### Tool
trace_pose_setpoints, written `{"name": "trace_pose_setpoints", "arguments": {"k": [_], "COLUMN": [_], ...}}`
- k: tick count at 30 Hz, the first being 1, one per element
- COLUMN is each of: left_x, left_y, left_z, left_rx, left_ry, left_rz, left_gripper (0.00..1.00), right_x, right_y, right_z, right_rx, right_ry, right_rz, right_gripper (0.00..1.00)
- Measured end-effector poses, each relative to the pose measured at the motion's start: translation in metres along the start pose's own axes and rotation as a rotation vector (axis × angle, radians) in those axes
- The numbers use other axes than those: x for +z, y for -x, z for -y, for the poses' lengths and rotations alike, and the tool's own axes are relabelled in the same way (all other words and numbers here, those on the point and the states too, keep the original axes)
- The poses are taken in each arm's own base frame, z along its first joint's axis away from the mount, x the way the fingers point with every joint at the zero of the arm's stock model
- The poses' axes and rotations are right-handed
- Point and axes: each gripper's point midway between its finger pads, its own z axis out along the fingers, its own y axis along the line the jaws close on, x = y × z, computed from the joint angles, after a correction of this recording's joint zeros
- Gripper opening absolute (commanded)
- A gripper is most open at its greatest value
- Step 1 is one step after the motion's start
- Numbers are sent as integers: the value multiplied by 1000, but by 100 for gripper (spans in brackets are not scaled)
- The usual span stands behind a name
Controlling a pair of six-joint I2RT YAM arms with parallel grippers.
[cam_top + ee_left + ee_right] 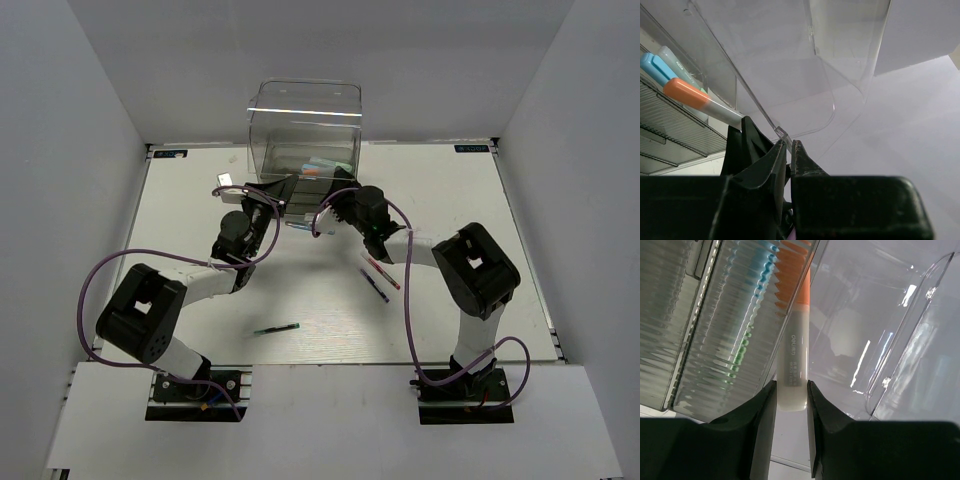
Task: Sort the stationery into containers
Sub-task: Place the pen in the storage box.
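Observation:
The clear smoky drawer unit [305, 125] stands at the back middle. My left gripper [285, 190] is shut on the thin clear edge of the unit's raised lid; its jaws [789, 142] pinch it. My right gripper [338, 198] is shut on the white body of the orange marker [794, 360], jaws [791, 384] at its rear end, orange cap [687, 93] at the top compartment. The light blue marker [652, 67] and mint-green marker [675, 59] lie in that compartment. A red pen [381, 271], a dark purple pen [375, 286], a dark green pen [276, 329] and a blue pen [299, 226] lie on the table.
The white table [200, 220] is walled by grey panels on three sides. Purple cables loop from both arms over the table. A ribbed drawer front [715, 325] is close to the right gripper's left.

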Motion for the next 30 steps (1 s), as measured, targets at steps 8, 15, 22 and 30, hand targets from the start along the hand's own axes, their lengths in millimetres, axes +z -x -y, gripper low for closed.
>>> {"name": "trace_pose_setpoints", "arguments": {"k": [8,15,22,30], "left_x": [0,0,0,0], "left_y": [0,0,1,0], "left_z": [1,1,6,3], "left_rx": [0,0,-4,-1], "left_ry": [-2,-2,-22,-10], "left_rz": [1,1,4,1], "left_gripper": [0,0,0,0], "right_x": [-1,-1,-30,-73], "right_y": [-2,-3,8,39], "right_z": [6,12,30,32], "right_rx": [10,44,141,238], "right_ry": [-23,-55,-135,-176], "right_rz": [-7,-7,91,285], "right_gripper": [52,55,55,51]}}
